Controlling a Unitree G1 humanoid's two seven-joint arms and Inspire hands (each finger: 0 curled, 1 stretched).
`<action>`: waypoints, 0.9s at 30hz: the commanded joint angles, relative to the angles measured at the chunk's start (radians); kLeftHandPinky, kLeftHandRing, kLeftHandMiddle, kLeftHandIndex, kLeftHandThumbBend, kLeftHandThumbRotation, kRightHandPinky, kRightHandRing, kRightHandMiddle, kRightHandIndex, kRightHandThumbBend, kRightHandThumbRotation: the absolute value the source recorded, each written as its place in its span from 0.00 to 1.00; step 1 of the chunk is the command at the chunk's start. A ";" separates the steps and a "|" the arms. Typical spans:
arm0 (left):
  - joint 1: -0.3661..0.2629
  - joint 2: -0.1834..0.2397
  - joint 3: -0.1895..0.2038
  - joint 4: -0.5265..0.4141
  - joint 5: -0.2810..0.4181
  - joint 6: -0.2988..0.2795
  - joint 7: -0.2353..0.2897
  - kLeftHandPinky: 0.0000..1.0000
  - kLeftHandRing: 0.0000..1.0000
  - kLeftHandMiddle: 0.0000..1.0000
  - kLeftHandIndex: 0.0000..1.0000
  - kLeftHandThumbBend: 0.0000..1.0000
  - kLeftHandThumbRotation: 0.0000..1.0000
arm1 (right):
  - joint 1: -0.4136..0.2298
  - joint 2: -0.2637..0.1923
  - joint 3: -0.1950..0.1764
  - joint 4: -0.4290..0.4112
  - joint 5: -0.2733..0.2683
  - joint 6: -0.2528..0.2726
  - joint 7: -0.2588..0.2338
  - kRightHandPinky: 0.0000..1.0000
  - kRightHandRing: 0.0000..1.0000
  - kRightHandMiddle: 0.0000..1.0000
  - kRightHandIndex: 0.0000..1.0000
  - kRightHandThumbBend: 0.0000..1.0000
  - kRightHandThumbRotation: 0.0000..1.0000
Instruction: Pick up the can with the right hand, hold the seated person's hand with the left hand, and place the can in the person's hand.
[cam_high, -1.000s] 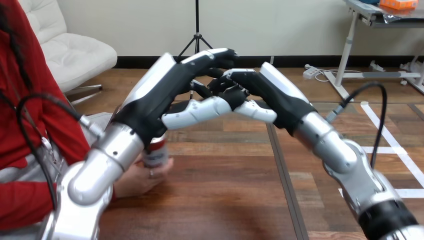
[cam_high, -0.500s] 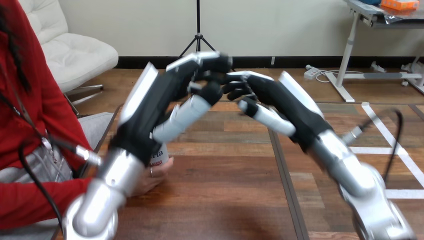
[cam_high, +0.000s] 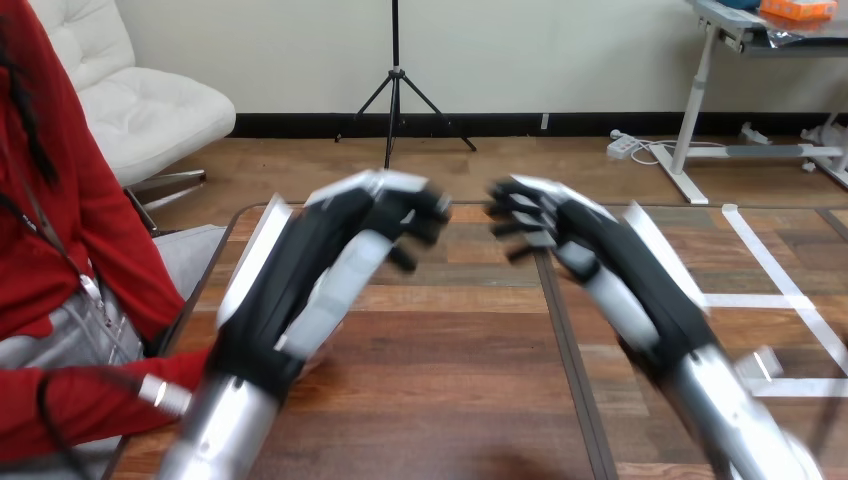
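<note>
Both arms rise from the bottom edge and lean toward the frame's middle, above the wooden table. The left hand has its fingers curled and holds nothing. The right hand has its fingers bent the same way, also empty. The two sets of fingertips are near each other but apart. A person's red sleeve lies at the lower left and runs in behind the left forearm. That forearm covers the table's left part, so I cannot tell where the can is. Bare wood lies open between the arms, crossed by a dark seam that runs to the table's far edge.
</note>
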 joint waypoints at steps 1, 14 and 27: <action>0.043 -0.009 0.052 -0.010 -0.063 -0.033 0.006 0.51 0.62 0.64 0.59 0.66 1.00 | 0.095 0.027 -0.053 -0.098 0.082 -0.050 0.014 0.68 0.77 0.80 0.81 0.94 1.00; 0.108 -0.021 0.083 0.016 -0.151 -0.037 -0.010 0.55 0.67 0.69 0.63 0.55 1.00 | 0.270 0.077 -0.063 -0.120 0.146 -0.116 0.055 0.69 0.77 0.81 0.81 0.90 1.00; 0.130 -0.042 0.088 0.039 -0.179 -0.042 -0.013 0.63 0.71 0.70 0.64 0.55 1.00 | 0.357 0.120 -0.058 -0.133 0.164 -0.130 0.087 0.70 0.77 0.80 0.81 0.90 1.00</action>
